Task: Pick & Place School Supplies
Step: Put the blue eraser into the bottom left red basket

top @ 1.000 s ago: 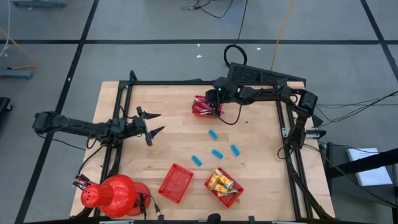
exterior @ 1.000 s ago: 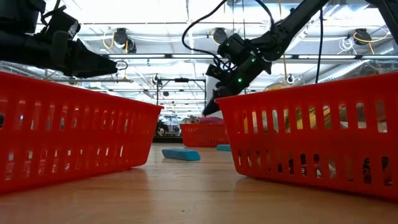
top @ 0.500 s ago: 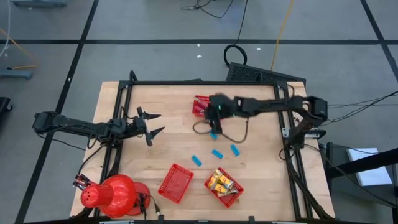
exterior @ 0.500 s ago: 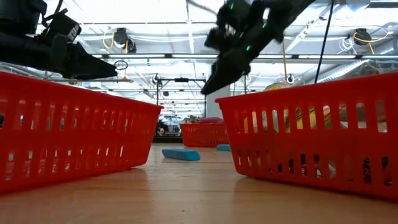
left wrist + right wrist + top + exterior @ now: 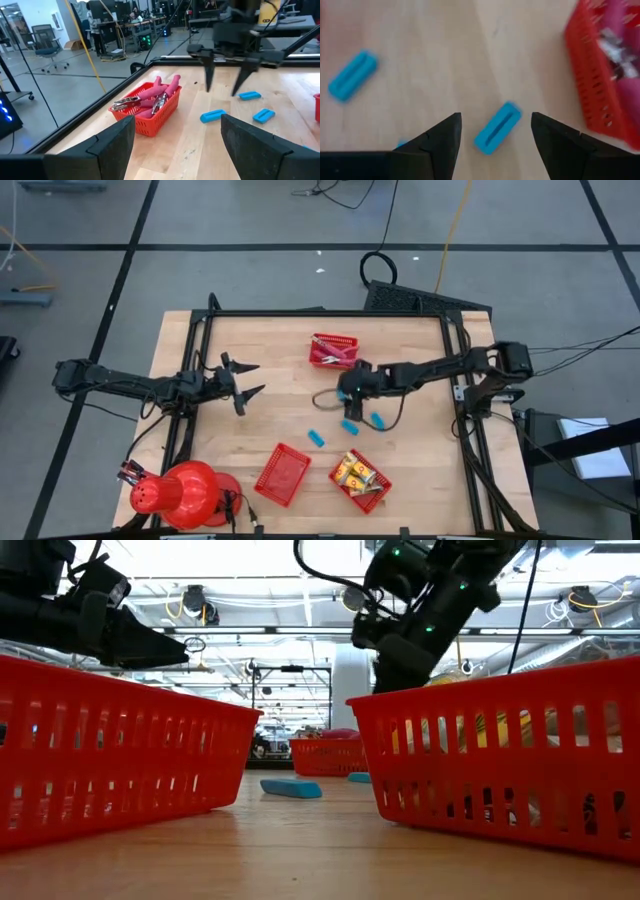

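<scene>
Holding pink tools [image 5: 152, 95]: far basket [image 5: 333, 351] | near-right basket [image 5: 359, 481]: yellow pieces [image 5: 354, 472] | 4 blue blocks [image 5: 316, 438] | right gripper [image 5: 350, 393] spread, empty | left gripper [image 5: 245, 380] spread

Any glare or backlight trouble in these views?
Low view: ceiling lights behind the scene leave the left gripper a dark silhouette. High view: even light on the table, no glare. Right wrist view: a blue block sits evenly lit under the open right gripper.
</scene>
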